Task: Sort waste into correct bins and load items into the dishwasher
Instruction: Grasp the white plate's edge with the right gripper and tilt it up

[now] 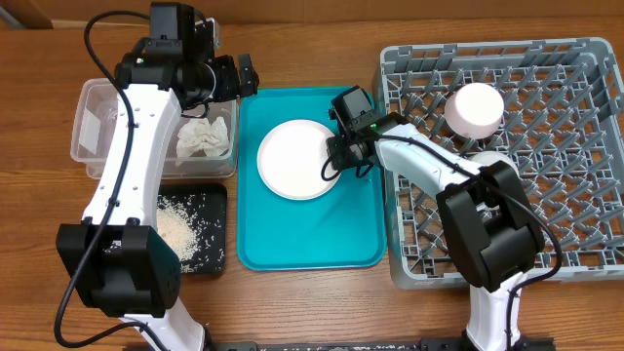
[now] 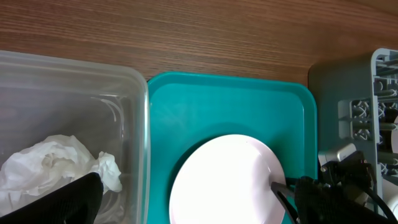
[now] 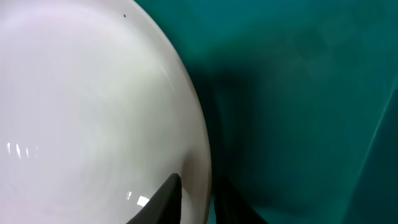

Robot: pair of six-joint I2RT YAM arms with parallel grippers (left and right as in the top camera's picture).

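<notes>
The round pale plate (image 1: 292, 159) lies on the flat teal tray (image 1: 302, 244). My right gripper (image 1: 331, 168) is at the plate's right edge. In the right wrist view its two fingers (image 3: 198, 186) are closing on the plate's rim (image 3: 93, 93), one above and one outside it. My left gripper (image 1: 234, 76) hangs open and empty over the gap between the clear tub (image 1: 97, 127) and the teal tray. The crumpled white napkin (image 1: 203, 139) lies in the clear tub. Rice scraps (image 1: 175, 229) lie in the black tray (image 1: 210, 258). The red wrapper is out of view.
The big grey dish rack (image 1: 565, 195) stands at the right, touching the teal tray. It holds an upturned white bowl or cup (image 1: 475, 109), with a second whitish piece beside my right arm. Bare wooden table lies behind and in front.
</notes>
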